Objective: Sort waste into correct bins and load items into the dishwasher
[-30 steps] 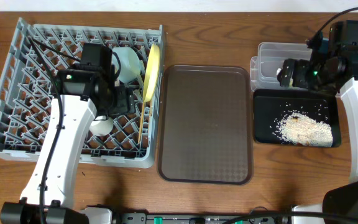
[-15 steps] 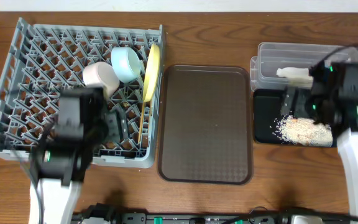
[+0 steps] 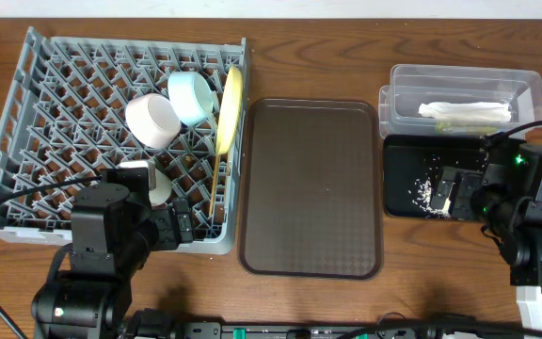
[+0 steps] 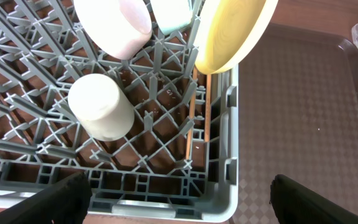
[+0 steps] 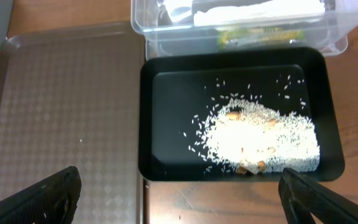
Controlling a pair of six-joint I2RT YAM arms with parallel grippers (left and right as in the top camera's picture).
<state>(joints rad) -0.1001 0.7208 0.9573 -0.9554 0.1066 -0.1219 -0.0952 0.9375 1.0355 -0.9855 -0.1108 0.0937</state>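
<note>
Sitting in rack (image 3: 36, 141): 2 bowls (image 3: 151, 120) (image 3: 192, 96), 1 cup (image 4: 100, 107), 1 plate (image 3: 229, 108) | end effectors (image 4: 188, 202) (image 5: 179, 199) spread

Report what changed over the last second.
Both arms drew back toward the table's near edge: the left gripper off the rack, the right gripper away from the clear tub, having let go the napkin, which lies inside. Rice, black tray and yellow plate stayed put.

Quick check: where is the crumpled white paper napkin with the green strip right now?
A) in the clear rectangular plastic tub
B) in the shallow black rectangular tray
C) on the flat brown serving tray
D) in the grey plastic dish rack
A: the crumpled white napkin lies inside the clear rectangular plastic tub; the shallow black tray beside it holds the whitish rice scraps.
</note>
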